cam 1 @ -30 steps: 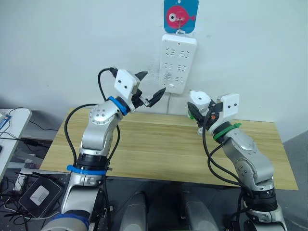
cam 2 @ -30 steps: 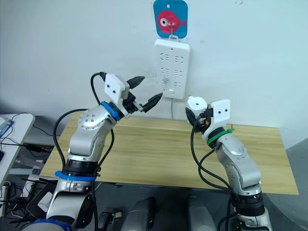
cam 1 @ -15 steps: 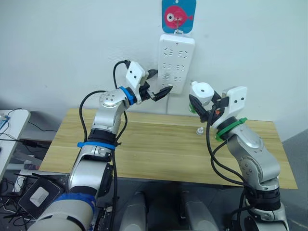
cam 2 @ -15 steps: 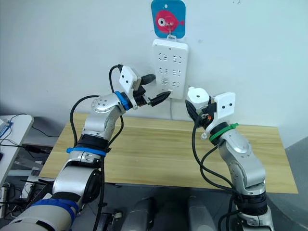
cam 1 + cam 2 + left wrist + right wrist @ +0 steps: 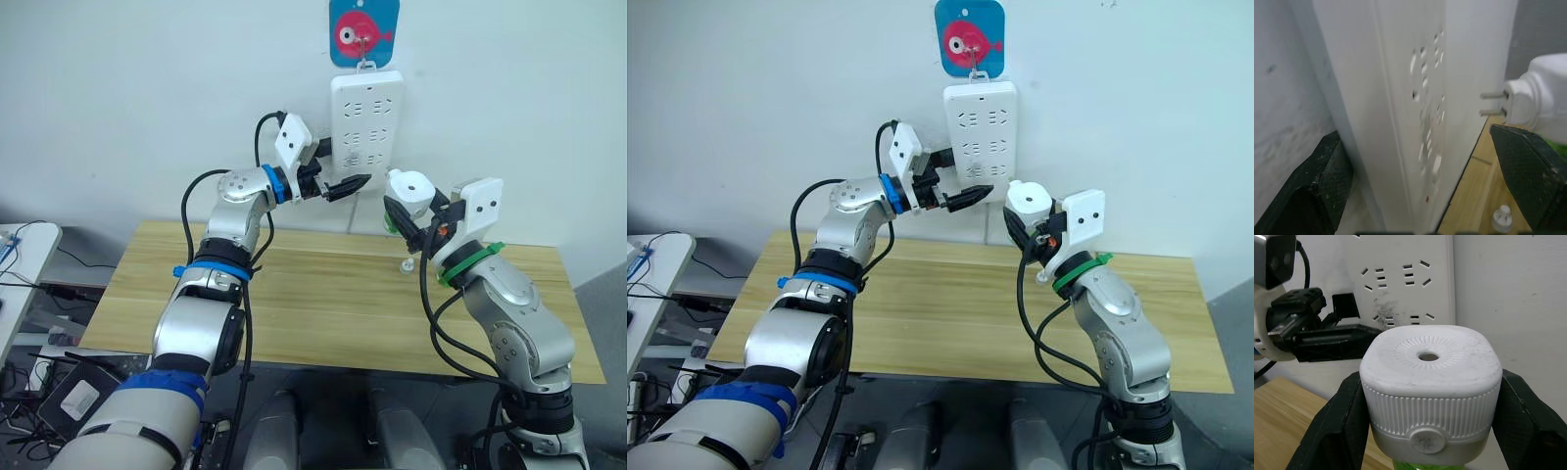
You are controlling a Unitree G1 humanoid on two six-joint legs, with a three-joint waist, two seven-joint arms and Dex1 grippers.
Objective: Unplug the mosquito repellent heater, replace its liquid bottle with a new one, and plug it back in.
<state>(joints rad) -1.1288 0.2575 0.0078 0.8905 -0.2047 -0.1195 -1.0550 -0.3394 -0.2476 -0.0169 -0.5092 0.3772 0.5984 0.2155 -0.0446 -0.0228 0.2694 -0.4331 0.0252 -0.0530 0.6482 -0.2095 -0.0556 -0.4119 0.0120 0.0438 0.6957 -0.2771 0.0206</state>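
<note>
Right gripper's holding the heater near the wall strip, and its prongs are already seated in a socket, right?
Not seated. The left wrist view shows the heater's prongs bare, short of the power strip. The right gripper does hold it near the strip.

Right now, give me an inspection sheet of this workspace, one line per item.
Surface: wooden table, mostly bare.
Job's things: mosquito repellent heater unplugged, green bottle beneath, prongs near power strip on the wall.
Clutter: small white cap on table.
Grippers: right gripper shut on heater; left gripper open, straddling the strip's lower end.
Cables: black cables along both arms.
Surroundings: blue hook plate with pink fish holding strip; side table on the robot's left.
</note>
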